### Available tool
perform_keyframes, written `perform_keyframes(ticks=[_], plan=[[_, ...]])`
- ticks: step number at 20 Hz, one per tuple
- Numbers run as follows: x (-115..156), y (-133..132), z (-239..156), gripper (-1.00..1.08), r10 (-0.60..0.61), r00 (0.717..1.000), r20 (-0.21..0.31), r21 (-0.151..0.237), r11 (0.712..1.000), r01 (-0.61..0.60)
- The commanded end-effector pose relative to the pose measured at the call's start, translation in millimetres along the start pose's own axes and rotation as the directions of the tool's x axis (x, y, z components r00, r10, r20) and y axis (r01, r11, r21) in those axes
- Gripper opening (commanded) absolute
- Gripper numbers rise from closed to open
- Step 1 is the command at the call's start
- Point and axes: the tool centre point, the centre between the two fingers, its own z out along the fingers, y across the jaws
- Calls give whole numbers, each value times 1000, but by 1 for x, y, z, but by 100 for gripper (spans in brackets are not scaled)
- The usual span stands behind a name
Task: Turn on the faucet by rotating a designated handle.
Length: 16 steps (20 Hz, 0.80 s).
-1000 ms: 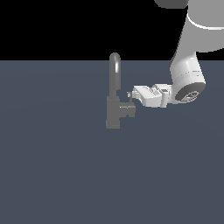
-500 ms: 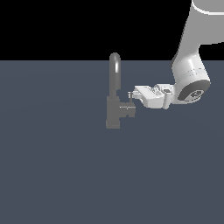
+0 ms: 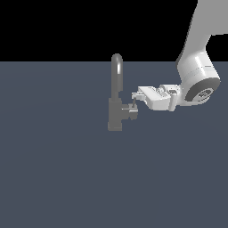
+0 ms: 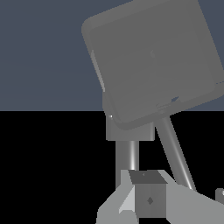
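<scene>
The dull grey faucet (image 3: 115, 116) stands upright, its tall arched spout (image 3: 116, 73) rising from the blocky body. The handle (image 3: 131, 110) is a short stub on the side towards the exterior view's right, with a thin lever (image 3: 133, 101) standing up at its end. My gripper (image 3: 135, 96) reaches in horizontally from that side, fingers shut together with nothing between them, tips against the lever's top. In the wrist view the handle's block (image 4: 153, 61) fills much of the upper frame, the spout pipe runs down behind my gripper (image 4: 146, 176), and the lever slants beside it.
The faucet stands alone on a flat dark blue-grey floor (image 3: 67, 178). My white arm (image 3: 198, 80) comes down from the upper part of the exterior view's right side.
My wrist and forearm have drifted a little towards the exterior view's right. The fingertips stay at the lever, and the handle has begun to turn.
</scene>
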Motion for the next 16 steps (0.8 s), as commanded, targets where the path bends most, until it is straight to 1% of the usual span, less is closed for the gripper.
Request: perform_keyframes(ticks=[1,16], plan=[[0,0,0,-100,0,1000,0,0,1000,0],[28,51,0,-100,9,1000,4,-4,1000,-9]])
